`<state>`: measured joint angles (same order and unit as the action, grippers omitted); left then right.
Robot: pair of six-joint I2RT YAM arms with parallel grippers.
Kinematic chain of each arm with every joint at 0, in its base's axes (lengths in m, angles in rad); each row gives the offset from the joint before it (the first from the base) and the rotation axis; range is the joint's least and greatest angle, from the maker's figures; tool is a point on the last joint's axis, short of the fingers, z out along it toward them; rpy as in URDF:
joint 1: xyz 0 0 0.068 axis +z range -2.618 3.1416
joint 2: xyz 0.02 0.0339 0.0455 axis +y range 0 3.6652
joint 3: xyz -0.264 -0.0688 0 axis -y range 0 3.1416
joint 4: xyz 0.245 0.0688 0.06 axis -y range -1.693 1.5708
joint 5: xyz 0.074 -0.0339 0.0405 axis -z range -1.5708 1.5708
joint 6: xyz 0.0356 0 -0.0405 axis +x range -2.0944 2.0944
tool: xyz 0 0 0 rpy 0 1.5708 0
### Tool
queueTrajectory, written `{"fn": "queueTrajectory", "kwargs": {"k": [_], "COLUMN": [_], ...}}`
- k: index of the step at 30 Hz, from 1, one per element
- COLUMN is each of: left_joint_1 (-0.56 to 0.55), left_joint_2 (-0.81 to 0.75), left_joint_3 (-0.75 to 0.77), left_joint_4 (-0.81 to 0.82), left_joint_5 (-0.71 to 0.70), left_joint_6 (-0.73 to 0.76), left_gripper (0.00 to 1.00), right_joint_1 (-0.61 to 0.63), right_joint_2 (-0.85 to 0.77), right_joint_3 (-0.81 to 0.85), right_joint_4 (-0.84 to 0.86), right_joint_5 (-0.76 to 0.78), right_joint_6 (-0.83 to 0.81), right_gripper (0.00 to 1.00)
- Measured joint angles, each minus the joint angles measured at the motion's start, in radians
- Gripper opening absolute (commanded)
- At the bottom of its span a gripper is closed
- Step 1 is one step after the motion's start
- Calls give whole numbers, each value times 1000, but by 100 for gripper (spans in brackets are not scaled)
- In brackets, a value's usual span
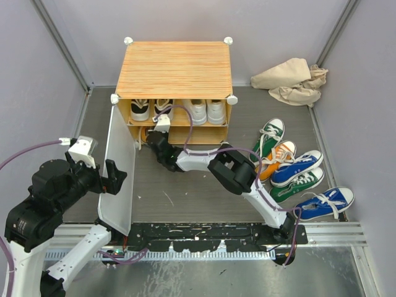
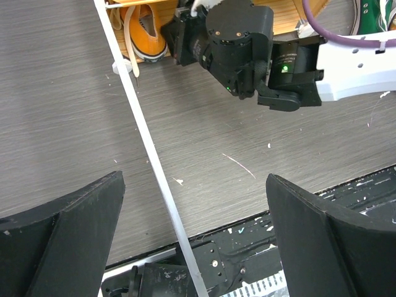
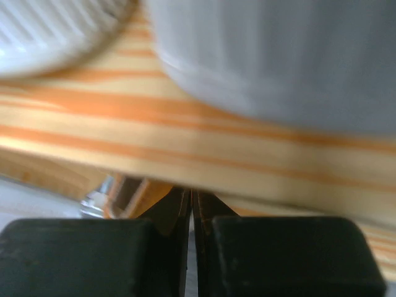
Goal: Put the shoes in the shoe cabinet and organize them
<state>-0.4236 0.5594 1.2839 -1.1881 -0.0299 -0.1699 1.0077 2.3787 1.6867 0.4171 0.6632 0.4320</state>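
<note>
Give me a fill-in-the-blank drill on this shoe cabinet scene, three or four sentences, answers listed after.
1. The white door of the shoe cabinet stands ____.
2. The number of sneakers on the upper shelf is ____.
3. On the floor right of the cabinet, the one sneaker with no mate beside it is coloured ____.
4. The right end effector, reaching in below the upper shelf, is ____.

Missing words: open; four; orange; shut.

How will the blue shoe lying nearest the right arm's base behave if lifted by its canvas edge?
The blue shoe likely sags a little, since its canvas upper looks soft. Its white laces lie loose and may dangle or snag. Pushed, the flat sole should slide, not roll.
</note>
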Motion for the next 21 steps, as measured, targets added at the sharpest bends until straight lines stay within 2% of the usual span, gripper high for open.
{"fn": "queueTrajectory", "kwargs": {"k": [8,16,21], "left_joint_1": [0,0,0], "left_joint_2": [0,0,0], "left_joint_3": [0,-18,-24], "left_joint_4": [0,0,0], "left_joint_5": [1,0,-1], "left_joint_6": [-1,-1,0], "left_gripper": [98,98,98], "right_joint_1": [7,12,14], "right_joint_2": [-147,-131,-95], "right_joint_3": [-249,-220,-177], "right_joint_4": [-80,-56,10], "right_joint_5": [8,-214,-285], "right_joint_6": [68,36,13], "right_gripper": [16,17,18]}}
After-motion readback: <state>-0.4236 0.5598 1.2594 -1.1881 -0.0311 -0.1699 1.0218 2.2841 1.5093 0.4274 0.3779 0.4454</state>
